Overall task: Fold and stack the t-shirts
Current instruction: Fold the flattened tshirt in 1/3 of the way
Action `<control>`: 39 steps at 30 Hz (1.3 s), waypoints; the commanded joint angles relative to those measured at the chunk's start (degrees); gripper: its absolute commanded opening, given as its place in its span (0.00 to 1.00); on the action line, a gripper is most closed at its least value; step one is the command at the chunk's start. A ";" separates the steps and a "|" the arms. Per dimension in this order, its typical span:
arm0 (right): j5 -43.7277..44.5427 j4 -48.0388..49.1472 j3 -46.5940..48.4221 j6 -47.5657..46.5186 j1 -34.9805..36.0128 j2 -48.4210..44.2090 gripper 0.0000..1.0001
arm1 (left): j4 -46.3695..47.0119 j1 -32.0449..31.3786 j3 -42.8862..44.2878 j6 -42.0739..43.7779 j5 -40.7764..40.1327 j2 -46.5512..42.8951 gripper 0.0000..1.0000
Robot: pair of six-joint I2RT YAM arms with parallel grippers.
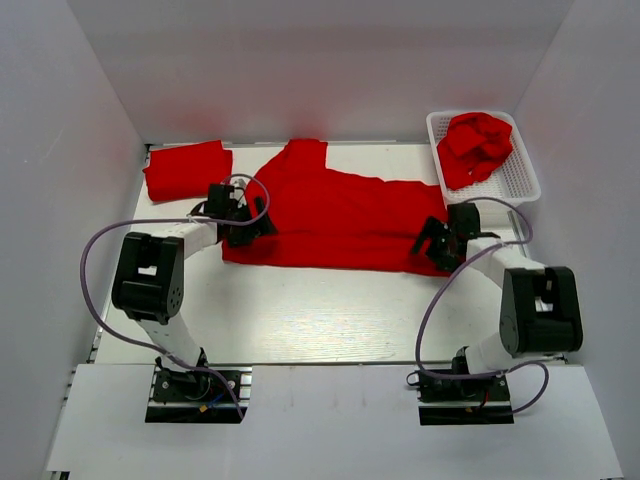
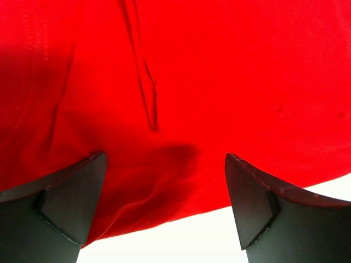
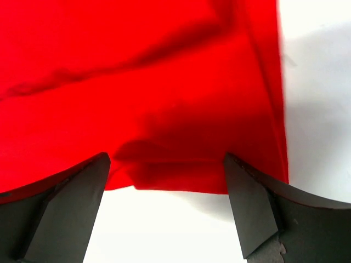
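A red t-shirt [image 1: 340,220] lies spread across the middle of the table, partly folded lengthwise. A folded red t-shirt [image 1: 187,169] lies at the back left. Another red t-shirt [image 1: 474,147] is crumpled in the basket. My left gripper [image 1: 252,232] is open at the spread shirt's left edge; in the left wrist view [image 2: 164,164] the cloth's edge [image 2: 164,186] lies between the wide-apart fingers. My right gripper [image 1: 432,245] is open at the shirt's near right corner; in the right wrist view [image 3: 167,164] the hem [image 3: 181,175] lies between its fingers.
A white mesh basket [image 1: 522,178] stands at the back right. White walls close in the table on the left, right and back. The near strip of white table [image 1: 320,315] lies between the shirt and the arm bases.
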 commanded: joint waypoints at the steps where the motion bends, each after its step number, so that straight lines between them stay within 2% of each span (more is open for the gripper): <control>1: 6.63 -5.17 -5.96 3.61 -1.17 -2.49 0.90 | -4.07 1.02 -5.91 -1.72 -3.77 -0.26 1.00; 5: 4.97 -5.79 -11.58 5.98 -1.61 -5.56 0.90 | -8.53 1.02 -10.13 -2.60 -7.19 -2.90 1.00; 9: -0.21 -6.14 -15.72 5.99 -1.26 -12.51 0.90 | -11.44 0.41 -15.76 -4.71 -10.53 -8.95 1.00; 13: -4.43 -6.14 -15.64 0.91 -1.00 -20.58 0.90 | -10.58 -0.21 -14.46 -4.71 -9.06 -13.01 1.00; 15: -5.67 -6.14 -14.07 -1.47 -0.91 -21.48 0.90 | -9.96 -0.21 -12.01 -4.19 -7.47 -13.71 1.00; 21: -6.20 -5.88 -12.91 -2.71 -0.91 -20.87 0.90 | -12.49 -1.36 -6.90 -3.04 -6.32 -14.94 1.00; 28: -5.32 -5.44 -12.65 -3.15 -1.00 -18.58 0.90 | -14.87 -3.29 -6.28 -3.04 -8.34 -14.86 1.00; 39: -6.64 -4.21 -12.03 -3.42 -1.08 -15.33 0.90 | -12.94 -5.57 -2.94 -4.10 -10.10 -10.99 0.85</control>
